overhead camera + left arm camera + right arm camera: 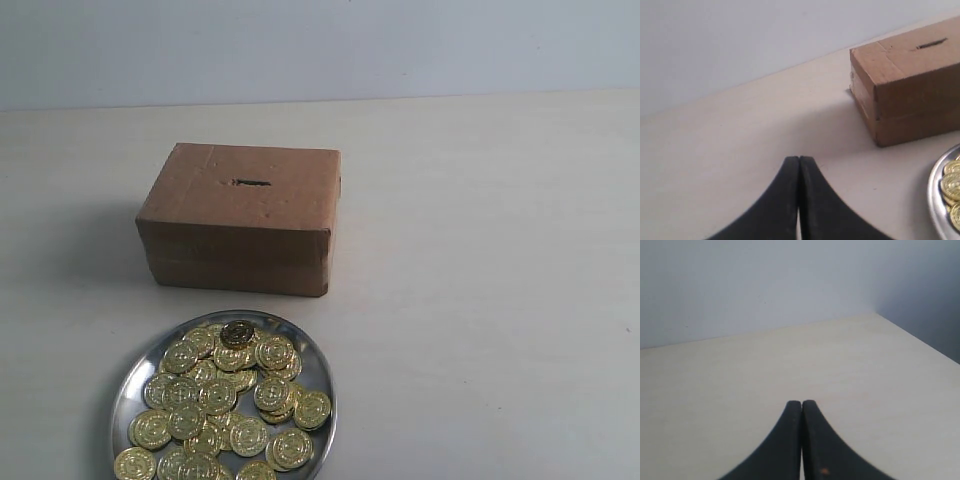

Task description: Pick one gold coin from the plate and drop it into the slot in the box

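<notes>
A brown cardboard box (240, 215) stands mid-table, with a short dark slot (251, 183) in its top face. In front of it lies a round silver plate (322, 372) piled with several gold coins (225, 400). Neither gripper shows in the exterior view. In the left wrist view my left gripper (799, 159) is shut and empty over bare table, with the box (910, 90), its slot (931, 44) and the plate's rim (935, 200) off to one side. My right gripper (801, 403) is shut and empty above bare table, with no task object in its view.
The table is pale beige (500, 260) and meets a light grey wall (320, 40) behind the box. A table corner and edge (880, 316) show in the right wrist view.
</notes>
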You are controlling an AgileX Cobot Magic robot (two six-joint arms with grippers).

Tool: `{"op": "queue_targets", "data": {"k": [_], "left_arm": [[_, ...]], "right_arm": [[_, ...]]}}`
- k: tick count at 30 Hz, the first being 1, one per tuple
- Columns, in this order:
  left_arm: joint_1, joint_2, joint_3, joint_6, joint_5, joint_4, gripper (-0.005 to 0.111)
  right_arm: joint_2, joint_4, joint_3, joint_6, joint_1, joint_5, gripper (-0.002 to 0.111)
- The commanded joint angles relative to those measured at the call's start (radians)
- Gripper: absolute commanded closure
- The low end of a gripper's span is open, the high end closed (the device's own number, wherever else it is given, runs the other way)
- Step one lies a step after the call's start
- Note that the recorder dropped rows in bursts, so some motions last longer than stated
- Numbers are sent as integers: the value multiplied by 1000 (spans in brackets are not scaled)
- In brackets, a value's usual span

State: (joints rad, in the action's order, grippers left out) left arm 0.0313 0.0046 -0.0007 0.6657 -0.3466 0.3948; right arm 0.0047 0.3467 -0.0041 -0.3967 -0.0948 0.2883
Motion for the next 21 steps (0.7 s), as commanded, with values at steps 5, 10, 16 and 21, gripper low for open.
{"op": "queue_targets", "data": {"k": [5, 10, 16, 21], "left_arm": [[-1, -5, 1, -253, 0, 13, 107], [-1, -5, 1, -293, 0, 13, 107], [-8, -5, 1, -294, 0, 11, 107], [-74, -5, 1, -307, 2, 9, 107]], "right_arm": [[-5, -2, 4, 17, -5, -14, 108], [-5, -3, 4, 17, -5, -10, 108], [-5, -4, 4, 17, -5, -7, 108], [-5, -6, 4, 17, -5, -7, 108]]}}
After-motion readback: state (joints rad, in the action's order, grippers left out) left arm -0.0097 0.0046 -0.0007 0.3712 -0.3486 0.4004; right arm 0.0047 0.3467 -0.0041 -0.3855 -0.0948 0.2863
